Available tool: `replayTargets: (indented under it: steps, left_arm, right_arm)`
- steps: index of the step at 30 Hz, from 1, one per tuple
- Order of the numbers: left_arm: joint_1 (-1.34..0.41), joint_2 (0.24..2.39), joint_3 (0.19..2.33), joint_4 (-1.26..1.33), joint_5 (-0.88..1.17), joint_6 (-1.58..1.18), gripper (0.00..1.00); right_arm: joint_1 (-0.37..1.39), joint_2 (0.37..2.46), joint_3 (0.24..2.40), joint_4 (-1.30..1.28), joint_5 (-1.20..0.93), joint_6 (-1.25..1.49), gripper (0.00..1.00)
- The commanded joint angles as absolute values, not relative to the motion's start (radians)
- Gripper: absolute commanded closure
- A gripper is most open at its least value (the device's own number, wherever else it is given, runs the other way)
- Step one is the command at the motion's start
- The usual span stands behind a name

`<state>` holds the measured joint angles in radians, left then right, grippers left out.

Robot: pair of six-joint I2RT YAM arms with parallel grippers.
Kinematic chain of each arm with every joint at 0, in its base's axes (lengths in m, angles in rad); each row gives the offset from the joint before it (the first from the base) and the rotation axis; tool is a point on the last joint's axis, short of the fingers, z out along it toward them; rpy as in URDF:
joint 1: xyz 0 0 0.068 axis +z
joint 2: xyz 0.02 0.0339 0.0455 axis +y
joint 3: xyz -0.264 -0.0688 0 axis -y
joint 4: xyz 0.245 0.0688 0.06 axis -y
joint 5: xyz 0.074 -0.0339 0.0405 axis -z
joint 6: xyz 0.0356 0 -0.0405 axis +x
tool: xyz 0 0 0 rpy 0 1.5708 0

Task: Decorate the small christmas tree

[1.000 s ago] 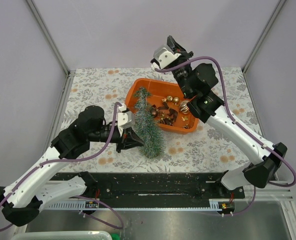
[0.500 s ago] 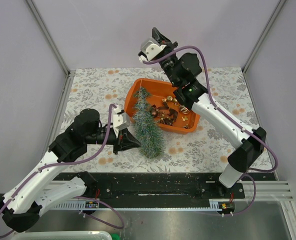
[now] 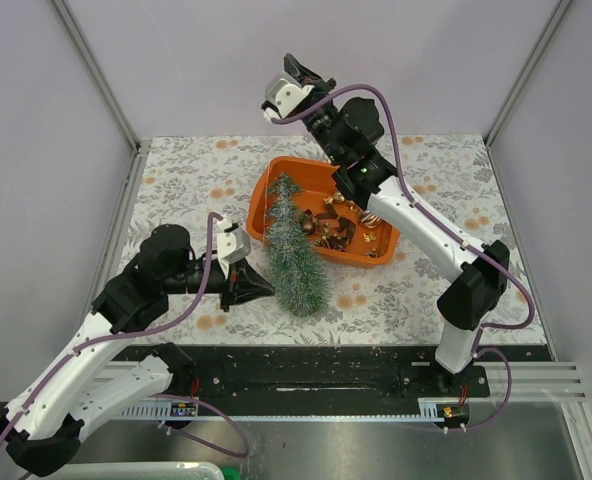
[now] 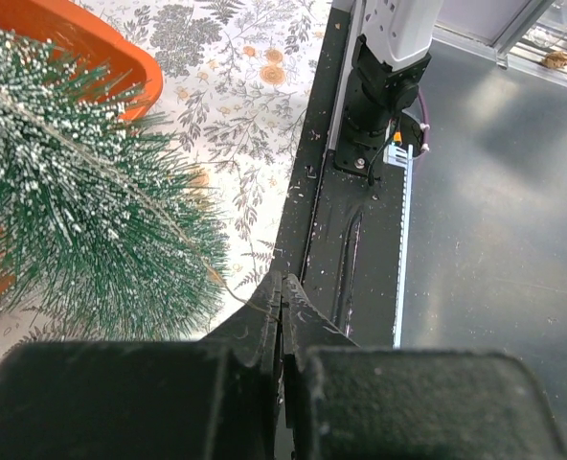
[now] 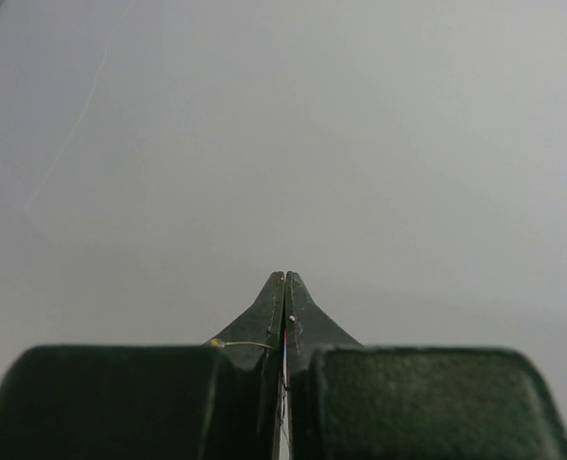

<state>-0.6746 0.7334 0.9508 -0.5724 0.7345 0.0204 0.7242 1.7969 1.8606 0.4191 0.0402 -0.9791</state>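
Frosted blue-green tree [image 3: 296, 262], orange tray [image 3: 263, 195], floral tablecloth [image 3: 406, 292].

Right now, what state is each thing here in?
small christmas tree: lying on its side, tip over the orange tray.
orange tray: upright, holding baubles.
left pincer: shut on thin wire, beside the tree.
right pincer: shut on thin wire, up in the air.

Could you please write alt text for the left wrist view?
The shut left pincer pinches a thin thread that runs to the small christmas tree, which lies at the frame's left, partly over the orange tray. A floral tablecloth and black rail lie beyond.
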Motion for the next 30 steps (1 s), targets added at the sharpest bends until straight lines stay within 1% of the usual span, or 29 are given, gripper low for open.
replayTargets:
  steps: [1,6,13,22,30]
  left_arm:
    - [-0.661,0.707,0.930,-0.531,0.749,0.005,0.99]
    - [-0.643,0.680,0.893,-0.526,0.715,0.005,1.00]
    - [-0.617,0.640,0.868,-0.535,0.638,0.005,1.00]
    - [-0.601,0.635,0.841,-0.529,0.529,-0.038,1.00]
    - [-0.600,0.652,0.796,-0.520,0.466,-0.055,1.00]
  right_arm:
    - [0.707,1.819,1.921,0.445,0.018,-0.930,1.00]
    - [0.684,1.879,1.985,0.410,0.008,-0.827,1.00]
    - [0.677,1.953,2.026,0.365,0.003,-0.799,1.00]
    - [0.673,1.994,2.000,0.344,-0.040,-0.724,1.00]
    - [0.660,2.008,1.893,0.379,-0.041,-0.655,1.00]
